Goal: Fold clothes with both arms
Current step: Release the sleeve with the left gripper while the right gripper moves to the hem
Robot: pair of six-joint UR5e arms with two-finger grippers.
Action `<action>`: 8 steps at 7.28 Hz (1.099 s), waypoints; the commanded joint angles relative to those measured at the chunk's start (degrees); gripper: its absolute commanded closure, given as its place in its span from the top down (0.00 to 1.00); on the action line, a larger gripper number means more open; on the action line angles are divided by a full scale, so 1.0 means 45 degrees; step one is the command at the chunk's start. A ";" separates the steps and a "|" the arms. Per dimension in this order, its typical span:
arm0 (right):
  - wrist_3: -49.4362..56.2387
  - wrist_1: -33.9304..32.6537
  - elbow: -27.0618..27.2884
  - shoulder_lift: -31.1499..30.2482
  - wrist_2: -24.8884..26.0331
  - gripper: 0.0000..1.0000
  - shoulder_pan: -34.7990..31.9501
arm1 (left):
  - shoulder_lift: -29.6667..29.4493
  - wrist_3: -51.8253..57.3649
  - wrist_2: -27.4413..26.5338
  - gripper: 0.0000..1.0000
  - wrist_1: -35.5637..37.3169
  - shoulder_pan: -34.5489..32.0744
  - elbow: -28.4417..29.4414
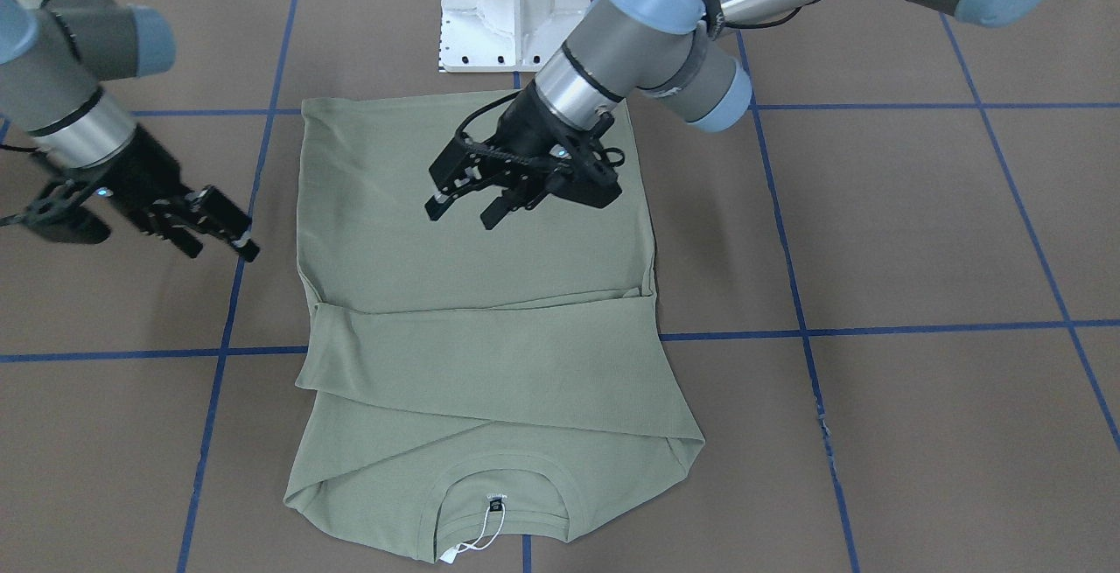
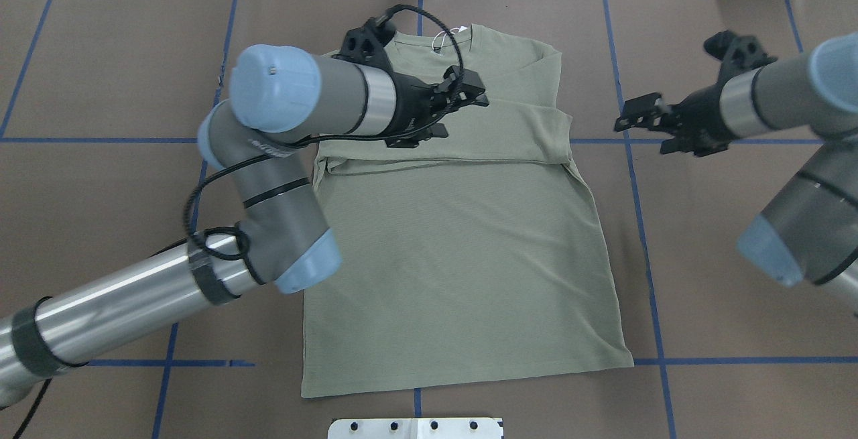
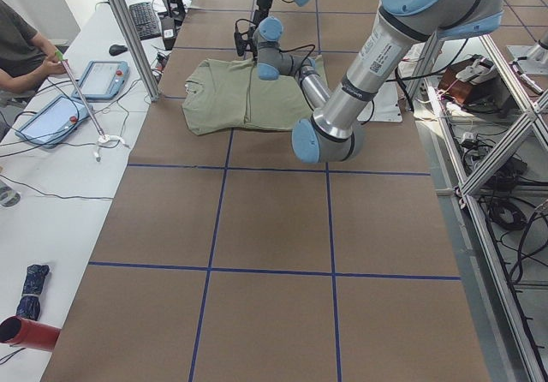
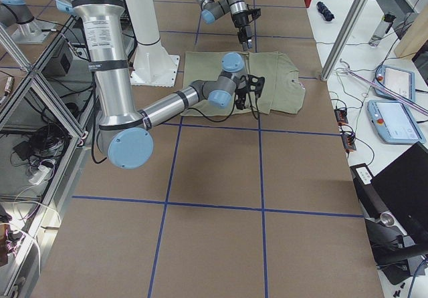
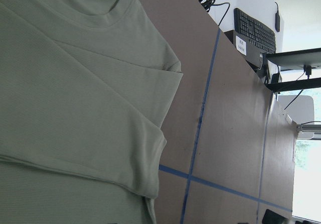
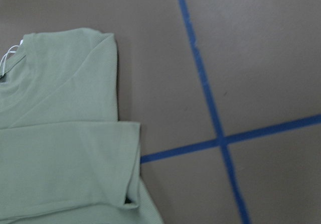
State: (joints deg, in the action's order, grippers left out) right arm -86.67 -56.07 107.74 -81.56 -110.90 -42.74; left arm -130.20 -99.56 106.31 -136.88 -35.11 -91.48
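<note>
Brown table, left arm above shirt

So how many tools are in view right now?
2. The left tool hangs open over the shirt; the right tool is open beside the shirt, over the table. None looks hidden.

The olive-green shirt lay flat on the brown table, collar toward the far edge, a sleeve folded across the chest. The left gripper hung over that fold with its jaws apart and empty. The right gripper hung over bare table near the shirt's side, likewise parted and holding nothing.
</note>
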 commanded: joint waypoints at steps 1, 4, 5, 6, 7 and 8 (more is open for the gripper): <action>-0.2664 -0.3009 0.2804 -0.0645 0.4080 0.99 0.4692 | 0.2111 0.0641 0.0727 0.81 0.0339 -0.0321 -0.2166; -0.5092 -0.4160 0.3186 -0.1151 0.5912 0.91 0.7521 | 0.2897 0.0446 0.0828 0.82 0.0281 -0.0381 -0.2695; -0.5657 -0.4161 0.3186 -0.1966 0.5934 0.88 0.7835 | 0.2916 0.0445 0.0808 0.83 0.0281 -0.0361 -0.2678; -0.5895 -0.3968 0.3206 -0.2786 0.5934 0.85 0.7954 | 0.2917 0.0271 0.0808 0.83 0.0300 -0.0342 -0.2620; -0.6380 -0.3753 0.3225 -0.2910 0.5934 0.85 0.8033 | 0.2917 -0.0021 0.0789 0.83 0.0300 -0.0303 -0.2600; -0.6617 -0.3732 0.3225 -0.3066 0.5934 0.83 0.8130 | 0.2917 -0.0023 0.0808 0.83 0.0300 -0.0303 -0.2619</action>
State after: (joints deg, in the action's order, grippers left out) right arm -114.66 -73.34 122.20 -94.06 -84.24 -6.76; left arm -117.10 -99.14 109.92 -135.54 -36.54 -103.25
